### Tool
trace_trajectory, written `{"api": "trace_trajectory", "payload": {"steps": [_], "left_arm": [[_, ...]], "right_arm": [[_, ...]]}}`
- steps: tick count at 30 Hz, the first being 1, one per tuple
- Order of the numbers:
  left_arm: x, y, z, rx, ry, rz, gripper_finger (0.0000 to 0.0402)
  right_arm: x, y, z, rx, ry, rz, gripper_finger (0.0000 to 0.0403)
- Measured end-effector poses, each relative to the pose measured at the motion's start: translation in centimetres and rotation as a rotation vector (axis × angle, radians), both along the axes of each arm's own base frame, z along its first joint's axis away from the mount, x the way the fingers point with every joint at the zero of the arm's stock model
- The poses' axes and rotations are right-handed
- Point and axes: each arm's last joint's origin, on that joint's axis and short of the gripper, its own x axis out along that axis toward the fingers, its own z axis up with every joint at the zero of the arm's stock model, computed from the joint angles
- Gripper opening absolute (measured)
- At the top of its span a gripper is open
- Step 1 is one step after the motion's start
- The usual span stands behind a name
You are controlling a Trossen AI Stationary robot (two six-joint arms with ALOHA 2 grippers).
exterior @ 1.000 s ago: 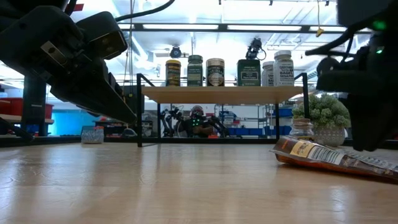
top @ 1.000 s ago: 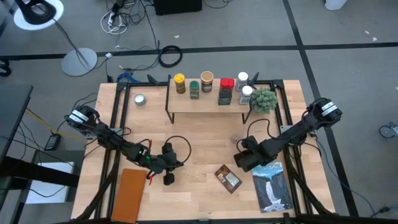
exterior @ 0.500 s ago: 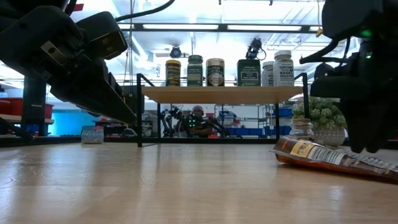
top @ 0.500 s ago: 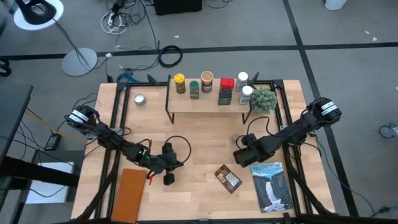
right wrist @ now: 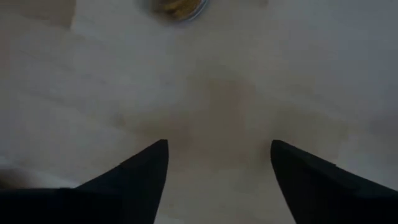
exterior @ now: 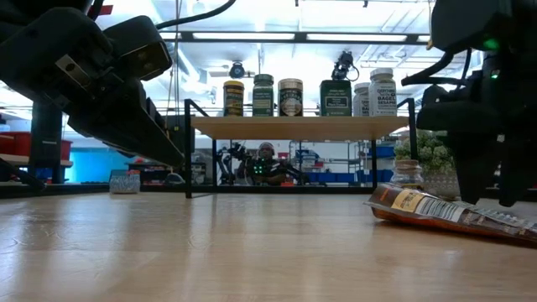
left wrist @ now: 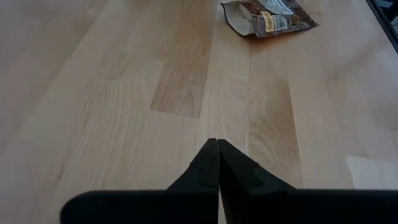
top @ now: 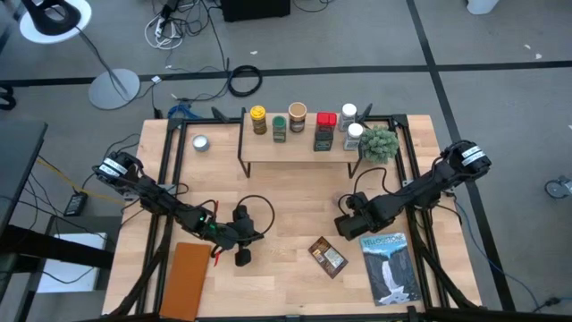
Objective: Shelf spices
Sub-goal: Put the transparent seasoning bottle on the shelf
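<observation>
The shelf (top: pixel 299 150) stands at the table's far side on thin black legs. Several spice jars stand on its plank, among them a yellow-topped one (top: pixel 257 119), a red-topped one (top: pixel 324 131) and a white-topped one (top: pixel 354 136). The flat brown packet (top: pixel 328 256) lies on the table near the front. A small glass jar (exterior: pixel 408 174) stands on the table beyond the packet. My right gripper (top: pixel 350 224) points down over bare wood, open, with that jar (right wrist: pixel 177 6) just ahead of it. My left gripper (top: pixel 242 257) is shut and holds nothing, low over the table left of the packet (left wrist: pixel 268 15).
A potted green plant (top: pixel 380 143) stands by the shelf's right end. A blue-and-white book (top: pixel 391 266) lies at the front right, a brown board (top: pixel 186 279) at the front left, and a round silver tin (top: pixel 200 142) at the far left. Bare wood lies mid-table.
My right gripper has opened its fingers wide while staying over the same spot. The left arm, the jars and the packet have kept still.
</observation>
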Motion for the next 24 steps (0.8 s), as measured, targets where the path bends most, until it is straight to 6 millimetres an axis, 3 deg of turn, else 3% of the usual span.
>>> {"api": "trace_trajectory", "payload": {"steps": [7,14,19,24], "left_arm": [[0.0,0.0,0.0,-0.017,0.0,0.011,0.0003],[0.0,0.0,0.0,-0.018,0.0,0.012,0.0003],[0.0,0.0,0.0,-0.035,0.0,0.024,0.0003],[0.0,0.0,0.0,-0.036,0.0,0.024,0.0003]], "right_arm": [[1.1,0.5,0.8,0.078,-0.05,0.017,0.0307],[3.2,0.6,5.3,-0.011,-0.079,0.1,0.0307],[3.8,-1.1,8.1,-0.075,-0.028,0.028,0.0307],[4.5,-4.0,8.5,-0.022,-0.004,-0.134,0.0307]]}}
